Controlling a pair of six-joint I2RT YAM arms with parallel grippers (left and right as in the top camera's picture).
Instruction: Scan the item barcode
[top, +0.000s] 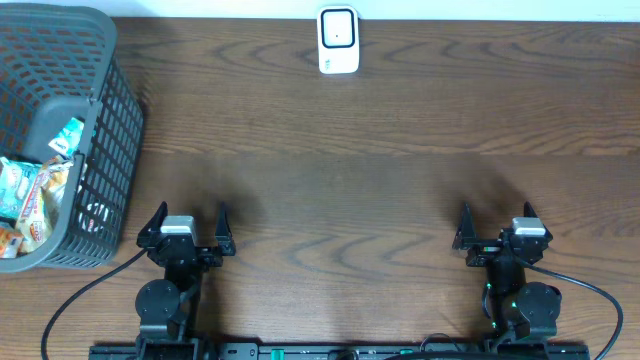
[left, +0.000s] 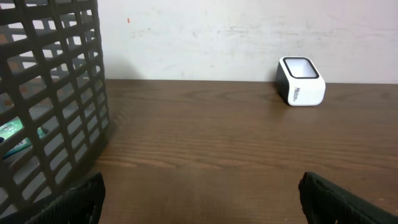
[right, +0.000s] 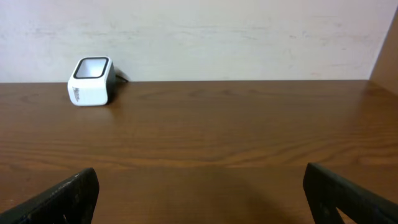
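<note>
Packets (top: 30, 200) in basket (top: 120, 150), beside left fingers (top: 155, 220)

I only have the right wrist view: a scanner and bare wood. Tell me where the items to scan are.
Observer: They're snack packets inside a grey mesh basket at the left end of the table.
Operator: Report the left tool.
Observer: The left tool is open and empty, low at the near edge, just right of the basket.
</note>
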